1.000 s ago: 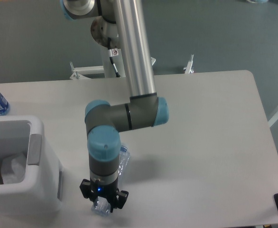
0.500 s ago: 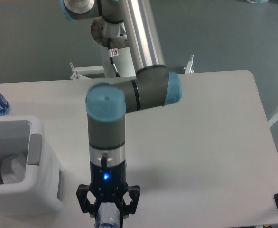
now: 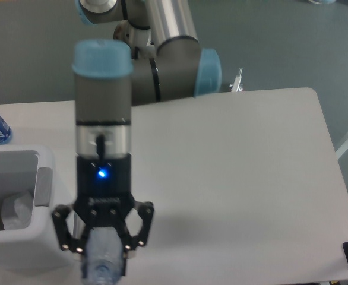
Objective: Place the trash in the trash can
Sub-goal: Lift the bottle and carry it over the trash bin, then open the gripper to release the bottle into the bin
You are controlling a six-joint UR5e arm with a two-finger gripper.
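crushed clear bottle [image 3: 104, 261] - upright, lifted | white wrapper [image 3: 15, 209] - inside white trash can [image 3: 40, 237]

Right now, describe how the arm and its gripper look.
The arm is built of silver metal tubes and grey joint housings with light blue end caps. A black wrist section carries a glowing blue light. The gripper is black, with two linkage fingers dotted with small pale pivot points.

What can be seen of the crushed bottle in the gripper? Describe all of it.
The crushed bottle is clear, bluish plastic, dented and crumpled. It hangs roughly upright between the fingers of the gripper, lifted off the table, at the bottom of the picture just right of the trash can. Its lower end is cut off by the frame.
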